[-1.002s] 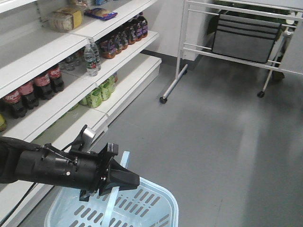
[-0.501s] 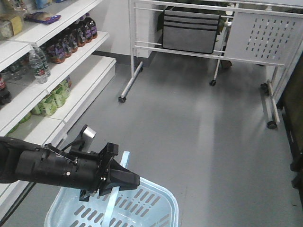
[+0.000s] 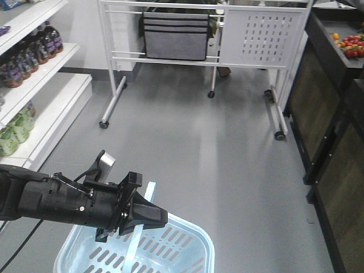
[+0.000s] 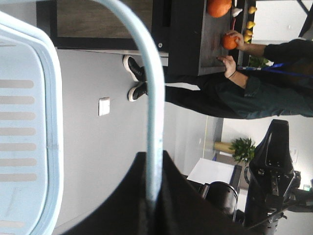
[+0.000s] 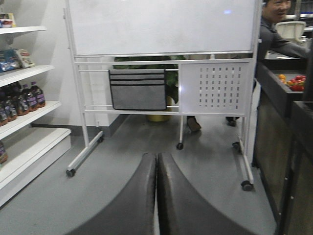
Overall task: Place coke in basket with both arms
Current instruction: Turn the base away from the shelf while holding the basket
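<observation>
1. At six o'clock in the front view is the light blue basket (image 3: pixel 206 245), cut off by the picture's bottom edge. Its slotted wall faces the camera and its swing handle (image 3: pixel 132 245) is raised upright.
2. The left gripper (image 3: pixel 156 217) reaches in from nine o'clock and is clamped on that handle. In the left wrist view the pale handle runs straight down and is pinched between the black fingers (image 4: pixel 178 208), with the basket's rim at nine o'clock.
3. The right gripper (image 5: pixel 156 166) is closed on nothing. Its two dark fingers press together along their length at six o'clock of the right wrist view.
4. Bare grey floor (image 3: pixel 216 148) stretches from the basket toward twelve o'clock.
5. At twelve o'clock a white whiteboard stand (image 3: pixel 264 37) rests on castors, and a grey pouch (image 3: pixel 173 37) hangs on its rails at eleven.
6. White shelves (image 3: pixel 54 108) run from nine to ten o'clock, with dark bottles (image 3: pixel 34 48) on an upper level and green bottles (image 3: pixel 14 128) lower down.
7. A dark counter (image 3: pixel 318 114) fills two to three o'clock, with red fruit (image 3: pixel 354 45) on top.
8. At one o'clock of the right wrist view a person (image 5: pixel 276 17) stands by that counter.
</observation>
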{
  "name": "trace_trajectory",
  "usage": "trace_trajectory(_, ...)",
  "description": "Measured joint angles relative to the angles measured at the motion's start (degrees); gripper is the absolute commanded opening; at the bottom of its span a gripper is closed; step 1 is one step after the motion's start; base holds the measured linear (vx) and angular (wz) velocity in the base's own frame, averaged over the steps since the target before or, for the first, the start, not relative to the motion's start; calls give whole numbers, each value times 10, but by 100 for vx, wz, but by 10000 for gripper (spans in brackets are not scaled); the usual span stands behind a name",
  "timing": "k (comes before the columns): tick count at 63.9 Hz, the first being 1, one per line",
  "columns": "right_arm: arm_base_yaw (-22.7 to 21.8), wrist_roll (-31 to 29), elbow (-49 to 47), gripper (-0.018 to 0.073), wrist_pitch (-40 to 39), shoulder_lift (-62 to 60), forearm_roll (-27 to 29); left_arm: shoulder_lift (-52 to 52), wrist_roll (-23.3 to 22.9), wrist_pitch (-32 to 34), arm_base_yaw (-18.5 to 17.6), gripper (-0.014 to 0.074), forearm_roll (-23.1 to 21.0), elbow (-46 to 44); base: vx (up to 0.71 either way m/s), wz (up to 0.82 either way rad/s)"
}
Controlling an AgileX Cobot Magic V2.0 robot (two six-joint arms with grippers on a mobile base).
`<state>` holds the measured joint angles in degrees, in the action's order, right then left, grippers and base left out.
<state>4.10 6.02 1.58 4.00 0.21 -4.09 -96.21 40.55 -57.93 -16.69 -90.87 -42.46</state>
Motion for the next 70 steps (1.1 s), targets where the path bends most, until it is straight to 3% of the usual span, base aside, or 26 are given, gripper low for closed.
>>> trace_trajectory(70,0,0,0,-10,0,0,0,0,0,0,0,-8,0,0,1,-15)
